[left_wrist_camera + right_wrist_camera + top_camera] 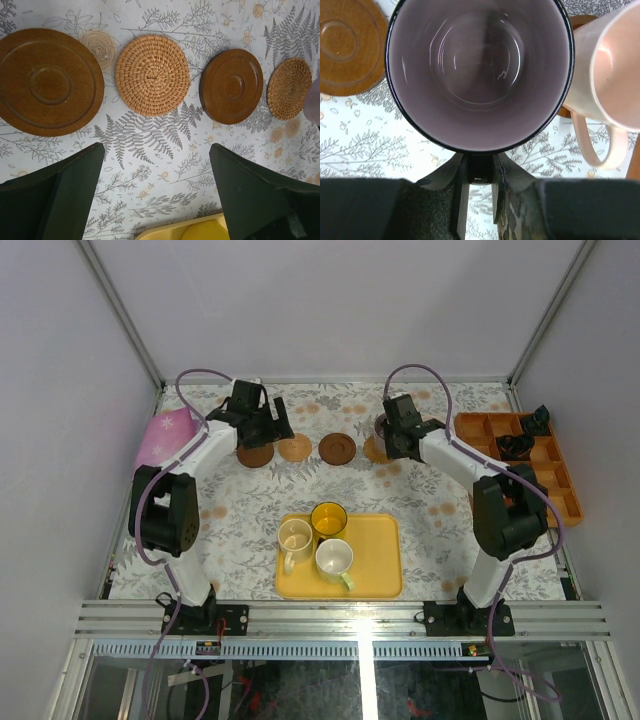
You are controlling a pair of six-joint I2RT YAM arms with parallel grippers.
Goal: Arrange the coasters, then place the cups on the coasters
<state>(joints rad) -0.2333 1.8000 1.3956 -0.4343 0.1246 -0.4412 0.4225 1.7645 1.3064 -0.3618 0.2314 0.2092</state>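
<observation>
At the left, the left gripper hovers with its jaws spread wide and empty near a row on the patterned table: left dark coaster, left woven coaster, right dark coaster and right woven coaster, each apart from its neighbour. In the middle, nearer the arm bases, the yellow tray holds the cream cup, yellow cup and pale green-white cup. At the right, the right gripper pinches the handle of the purple-grey cup by the row's right end, with the pink cup just beside it.
</observation>
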